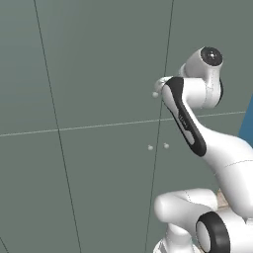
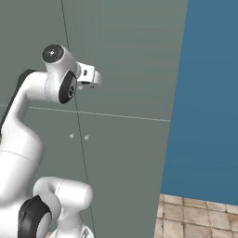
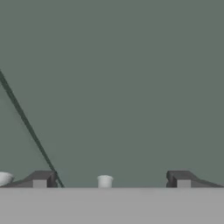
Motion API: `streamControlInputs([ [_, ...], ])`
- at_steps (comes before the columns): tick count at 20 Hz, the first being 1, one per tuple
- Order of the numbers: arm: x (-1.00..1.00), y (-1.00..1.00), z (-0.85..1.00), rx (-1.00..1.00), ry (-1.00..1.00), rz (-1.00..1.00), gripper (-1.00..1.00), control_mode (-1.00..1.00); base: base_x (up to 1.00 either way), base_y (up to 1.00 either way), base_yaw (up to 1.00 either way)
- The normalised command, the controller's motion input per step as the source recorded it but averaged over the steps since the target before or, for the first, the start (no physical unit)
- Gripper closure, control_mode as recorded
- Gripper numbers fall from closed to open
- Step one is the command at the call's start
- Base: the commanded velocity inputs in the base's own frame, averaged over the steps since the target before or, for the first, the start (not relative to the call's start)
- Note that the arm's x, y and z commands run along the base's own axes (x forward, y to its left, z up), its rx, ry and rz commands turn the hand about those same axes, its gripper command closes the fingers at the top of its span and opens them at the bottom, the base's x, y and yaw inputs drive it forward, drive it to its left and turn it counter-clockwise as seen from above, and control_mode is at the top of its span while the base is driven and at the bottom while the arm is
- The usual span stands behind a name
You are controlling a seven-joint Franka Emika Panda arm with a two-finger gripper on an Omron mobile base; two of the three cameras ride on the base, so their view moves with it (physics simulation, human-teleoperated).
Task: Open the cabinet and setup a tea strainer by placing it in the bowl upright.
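Note:
The cabinet [image 1: 99,74] is a wall of flat grey-green doors, all shut, with thin dark seams between them. My gripper [image 3: 111,178] is open and pressed up close to one door. A small round silver knob [image 3: 104,180] sits between its two dark fingertips [image 3: 41,178], and a second knob [image 3: 4,178] lies just outside the left fingertip. From the base, my hand [image 1: 159,85] reaches the door seam at the upper pair of knobs [image 1: 155,94]; the hand [image 2: 90,76] is also seen from the right. The tea strainer and the bowl are out of view.
A lower pair of knobs [image 1: 150,147] sits on the doors below a horizontal seam. A blue wall [image 2: 204,93] stands to the right of the cabinet, with tan tiles [image 2: 200,218] below it. My own elbow [image 1: 188,123] stands close in front of the doors.

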Motion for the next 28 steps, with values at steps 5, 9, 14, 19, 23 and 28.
streamControlInputs([
  [5,0.13,0.0,-0.09,0.0,0.07,0.0,-1.0,-1.0,0.0,0.0,0.0],
  [9,0.09,0.0,-0.18,0.0,0.2,0.0,-1.0,-1.0,0.0,0.0,0.0],
  [14,0.01,0.0,-0.16,0.0,0.15,0.0,-1.0,-1.0,0.0,0.0,0.0],
  [19,0.0,0.0,-0.07,0.0,0.01,0.0,-1.0,-1.0,0.0,0.0,0.0],
  [23,0.0,0.0,0.0,0.0,0.0,0.0,-1.0,-1.0,0.0,0.0,0.0],
  [28,0.0,0.03,0.0,0.0,0.0,0.0,-1.0,-1.0,0.0,0.0,0.0],
])
